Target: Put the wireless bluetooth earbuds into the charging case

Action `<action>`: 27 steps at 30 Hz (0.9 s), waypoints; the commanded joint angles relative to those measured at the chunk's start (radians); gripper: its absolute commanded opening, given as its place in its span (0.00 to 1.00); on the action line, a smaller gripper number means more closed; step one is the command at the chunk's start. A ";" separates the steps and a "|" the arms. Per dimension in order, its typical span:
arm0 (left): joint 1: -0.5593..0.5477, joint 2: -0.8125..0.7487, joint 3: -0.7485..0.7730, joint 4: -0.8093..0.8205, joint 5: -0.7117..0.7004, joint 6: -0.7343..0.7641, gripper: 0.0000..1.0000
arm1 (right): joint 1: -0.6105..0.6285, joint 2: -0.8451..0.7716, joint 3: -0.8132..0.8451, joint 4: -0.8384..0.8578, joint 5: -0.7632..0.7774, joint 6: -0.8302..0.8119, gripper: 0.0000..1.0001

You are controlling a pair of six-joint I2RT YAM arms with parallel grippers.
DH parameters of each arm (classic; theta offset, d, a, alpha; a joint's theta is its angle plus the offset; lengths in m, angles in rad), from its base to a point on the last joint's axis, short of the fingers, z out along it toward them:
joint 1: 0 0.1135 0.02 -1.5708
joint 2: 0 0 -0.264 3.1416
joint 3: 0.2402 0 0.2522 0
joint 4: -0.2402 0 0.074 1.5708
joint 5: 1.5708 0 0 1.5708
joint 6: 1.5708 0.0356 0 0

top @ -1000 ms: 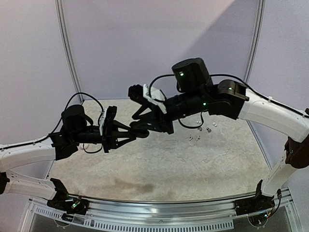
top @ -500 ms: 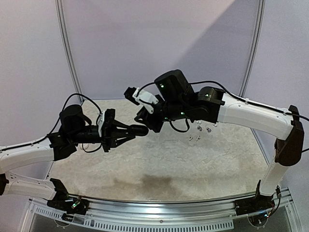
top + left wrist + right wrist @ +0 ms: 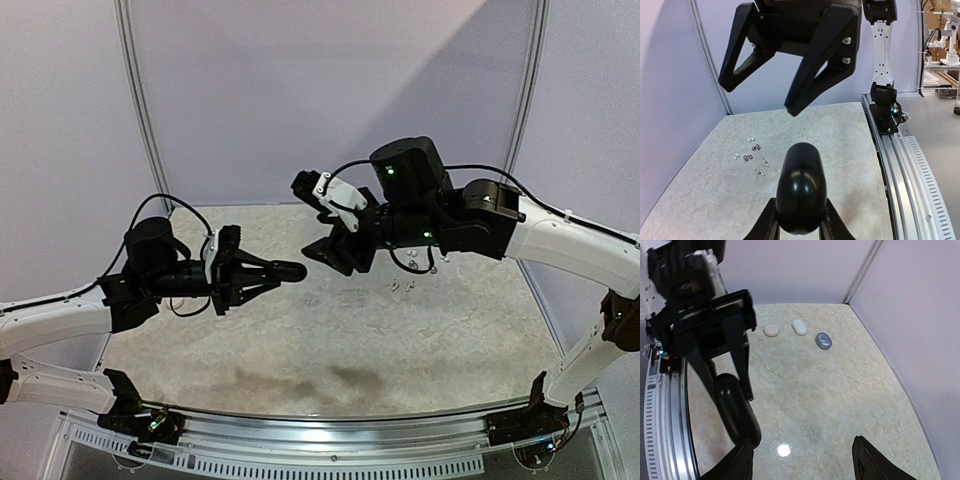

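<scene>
My left gripper point(image 3: 262, 272) is shut on a glossy black oblong charging case point(image 3: 287, 270) and holds it level above the table. In the left wrist view the case point(image 3: 801, 187) sits between my fingers. My right gripper point(image 3: 325, 255) is open and empty, just right of the case's tip and apart from it. It hangs above the case in the left wrist view point(image 3: 757, 97). In the right wrist view the case point(image 3: 735, 410) lies beside my left fingertip. Several tiny white and grey earbuds point(image 3: 752, 156) lie scattered on the table, also seen from above point(image 3: 405, 286).
Three small closed cases lie near the far wall in the right wrist view: a beige round one point(image 3: 771, 330), a white one point(image 3: 799, 326) and a blue-grey one point(image 3: 823, 340). Purple walls close the back and sides. A metal rail point(image 3: 900, 160) runs along the near edge.
My right gripper was at the black case's tip a second ago; it has since swung up and drawn back to the right, apart from the case. The left gripper has stayed put.
</scene>
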 commanded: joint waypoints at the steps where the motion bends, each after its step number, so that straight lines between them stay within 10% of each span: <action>1: -0.016 -0.009 -0.005 0.003 0.020 -0.035 0.00 | -0.020 -0.035 -0.058 -0.020 -0.217 -0.052 0.70; 24: -0.015 -0.031 -0.026 0.011 0.025 -0.101 0.00 | -0.029 0.111 0.018 -0.033 -0.404 -0.066 0.00; 27: -0.015 -0.041 -0.039 0.012 -0.048 -0.120 0.65 | -0.048 0.110 0.018 -0.062 -0.416 -0.043 0.00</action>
